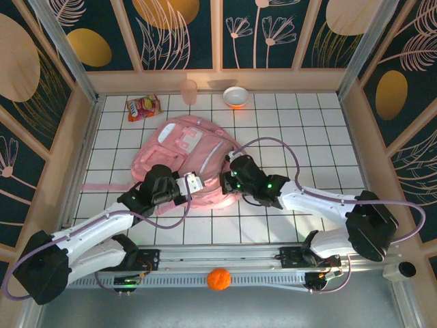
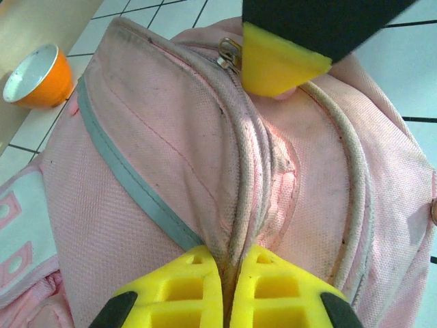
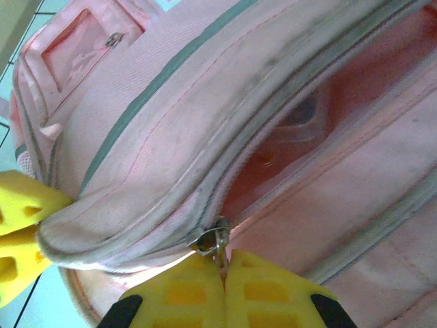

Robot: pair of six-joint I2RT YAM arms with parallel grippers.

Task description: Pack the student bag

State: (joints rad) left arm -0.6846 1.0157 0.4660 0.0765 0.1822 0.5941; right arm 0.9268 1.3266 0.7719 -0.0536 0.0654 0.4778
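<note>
Large soft pink fabric student bag (image 1: 186, 145): mid-surface | main zip part-open | left tool (image 2: 229, 266): clamped on zip seam | right tool (image 3: 222, 263): pinching metal zip pull (image 3: 212, 239) | colourful snack packet (image 1: 143, 107), orange bowl (image 1: 235, 97): outside, far; packing judged unfinished

The setting was recognised as a robot laboratory test cell. The student bag (image 1: 188, 147) was laid on a white tabletop (image 1: 321, 147) ruled with a black grid. Beyond the bag and to both sides of it, the table was enclosed by wall panels (image 1: 273, 31) printed with gold and pink botanical motifs on dark teal, held between metal frame posts (image 1: 66, 51). Nearer than the bag, a metal mounting rail (image 1: 225, 255) and loose lilac cables (image 1: 298, 164) were seen.
</note>
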